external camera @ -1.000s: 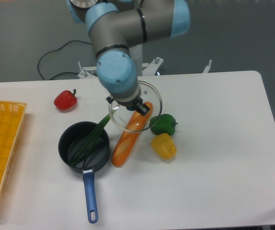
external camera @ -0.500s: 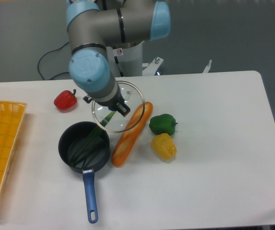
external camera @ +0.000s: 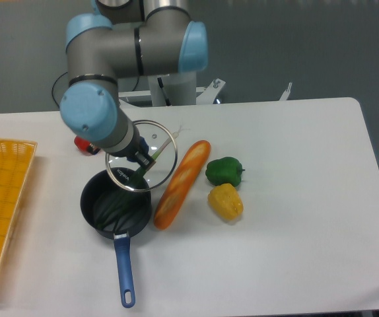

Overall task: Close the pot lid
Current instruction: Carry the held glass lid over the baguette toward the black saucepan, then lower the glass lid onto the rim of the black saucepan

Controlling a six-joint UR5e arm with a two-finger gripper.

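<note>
Basket: yellow basket (external camera: 1,198) at the left edge of the frame, on the tabletop (external camera: 295,218).
Red pepper: red pepper (external camera: 82,144) left of centre, mostly hidden behind the arm.
Pot: the pot (external camera: 113,206) at lower left of centre, blue handle pointing down, green stalks inside.
Gripper: gripper (external camera: 138,158) holding the pot lid (external camera: 143,156), fingers largely hidden.
Pot lid: tilted, raised over the pot's upper right rim.
Baguette: baguette (external camera: 181,183) just right of the pot.
Peppers: green pepper (external camera: 224,171) above yellow pepper (external camera: 225,201), right of the baguette.
</note>
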